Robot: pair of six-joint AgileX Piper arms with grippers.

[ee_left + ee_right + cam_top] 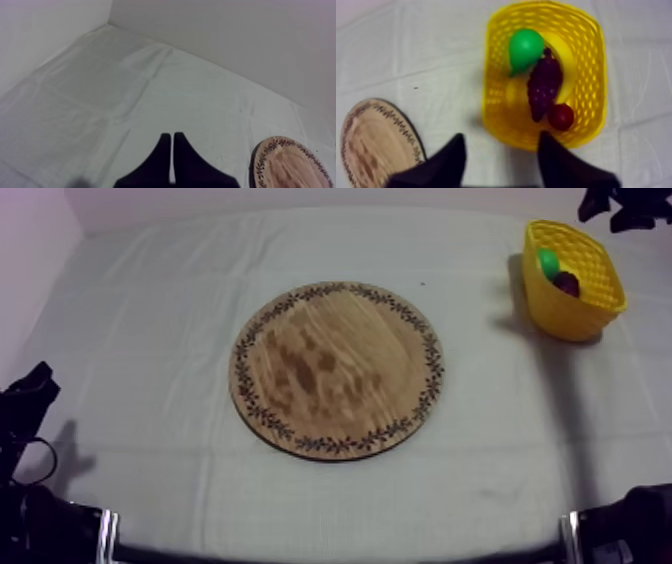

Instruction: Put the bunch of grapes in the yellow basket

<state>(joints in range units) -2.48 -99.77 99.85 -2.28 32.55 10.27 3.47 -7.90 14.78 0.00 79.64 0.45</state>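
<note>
The bunch of grapes [543, 87], dark purple, lies inside the yellow basket [495, 85] between a green pear [525, 47] and a small red fruit [561, 116], on top of a banana [567, 65]. My right gripper [503, 149] hangs open above the basket's near rim with nothing between its fingers. From above, the basket [580, 316] stands at the far right with my right arm [620, 203] over it. The round wooden board [336, 368] in the middle is bare. My left gripper [172, 145] is shut on nothing, low at the left, well away from the board.
The grey-white cloth [150, 308] lies flat with faint creases. A wall rises behind the table's far edge. My left arm [25, 403] rests at the near left corner, and black arm parts sit at the near right [625, 528].
</note>
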